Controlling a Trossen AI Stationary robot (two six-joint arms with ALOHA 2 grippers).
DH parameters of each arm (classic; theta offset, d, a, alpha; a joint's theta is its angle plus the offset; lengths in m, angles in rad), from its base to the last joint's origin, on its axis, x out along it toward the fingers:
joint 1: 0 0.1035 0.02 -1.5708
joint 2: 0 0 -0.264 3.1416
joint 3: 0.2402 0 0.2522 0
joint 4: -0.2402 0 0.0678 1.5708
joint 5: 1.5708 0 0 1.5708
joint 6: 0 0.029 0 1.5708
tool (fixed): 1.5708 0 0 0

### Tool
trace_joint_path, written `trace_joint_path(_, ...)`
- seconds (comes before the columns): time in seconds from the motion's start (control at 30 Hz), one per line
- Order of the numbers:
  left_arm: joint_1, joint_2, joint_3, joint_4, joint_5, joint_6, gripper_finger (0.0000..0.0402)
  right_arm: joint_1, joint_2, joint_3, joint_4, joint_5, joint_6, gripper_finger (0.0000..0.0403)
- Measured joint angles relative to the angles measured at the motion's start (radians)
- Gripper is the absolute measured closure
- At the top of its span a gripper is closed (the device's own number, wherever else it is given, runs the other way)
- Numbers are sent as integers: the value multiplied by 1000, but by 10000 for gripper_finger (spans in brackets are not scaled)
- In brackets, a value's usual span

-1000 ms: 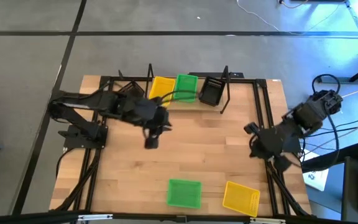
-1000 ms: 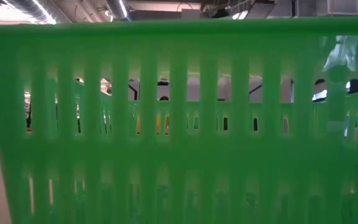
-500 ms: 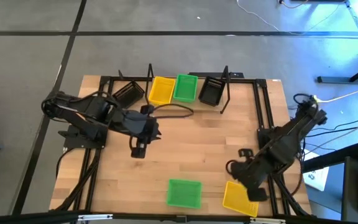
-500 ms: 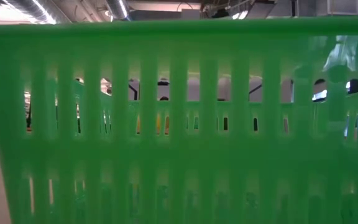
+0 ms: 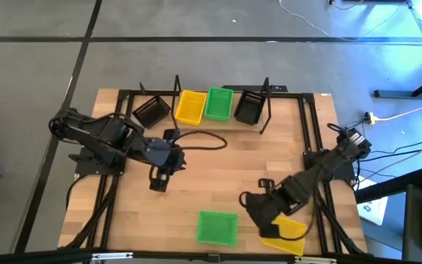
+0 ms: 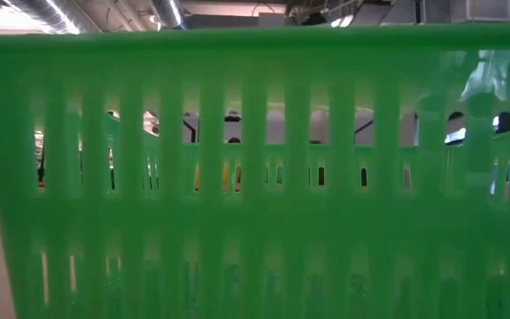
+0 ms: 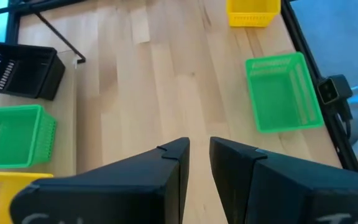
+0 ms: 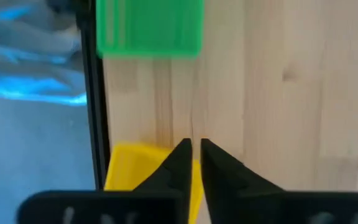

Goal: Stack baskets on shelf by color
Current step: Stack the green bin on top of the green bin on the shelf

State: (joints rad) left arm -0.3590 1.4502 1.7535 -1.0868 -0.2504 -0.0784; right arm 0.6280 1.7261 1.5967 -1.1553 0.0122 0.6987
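On the shelf (image 5: pixel 268 103) at the far edge, a yellow basket (image 5: pixel 190 107), a green basket (image 5: pixel 219 103) and a black basket (image 5: pixel 249 107) stand side by side. Another black basket (image 5: pixel 151 111) sits just left of them. A green basket (image 5: pixel 217 227) and a yellow basket (image 5: pixel 288 233) rest flat on the table near its near edge. My right gripper (image 5: pixel 258 213), shut, hovers at the yellow basket's (image 8: pixel 135 169) left side. My left gripper (image 5: pixel 157 180), slightly open and touching nothing, hangs over bare wood at mid-table.
The near green basket's wall (image 6: pixel 255 177) fills the low view and hides the table behind it. Black frame rails (image 5: pixel 317 147) run along the table's sides. A black cable (image 5: pixel 207 137) loops from the left arm over the wood. Bare wood (image 5: pixel 233 169) lies between shelf and near baskets.
My right arm has swung from the table's right edge toward the near edge and left, ending over the near yellow basket. My left arm has drawn back from the shelf toward the left and near side. No basket has moved.
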Motion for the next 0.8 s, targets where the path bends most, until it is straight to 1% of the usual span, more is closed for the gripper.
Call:
trace_joint_path(0.2,-36,0,0,-54,1,-2,347,-83,40,0,113,9,-4,313)
trace_joint_path(0.27,-48,0,0,-78,2,-2,347,-104,70,0,160,7,-20,301)
trace_joint_path(0.37,-57,0,0,-88,2,-2,347,-129,131,0,244,-29,-30,296)
trace_joint_path(0.47,-57,0,0,-63,1,-7,347,-148,188,0,319,-87,-101,295)
trace_joint_path(0.57,-57,0,0,-65,1,-9,347,-162,236,0,384,-112,-134,295)
trace_joint_path(0.8,-79,0,0,-65,1,0,347,-181,303,0,406,-117,-133,295)
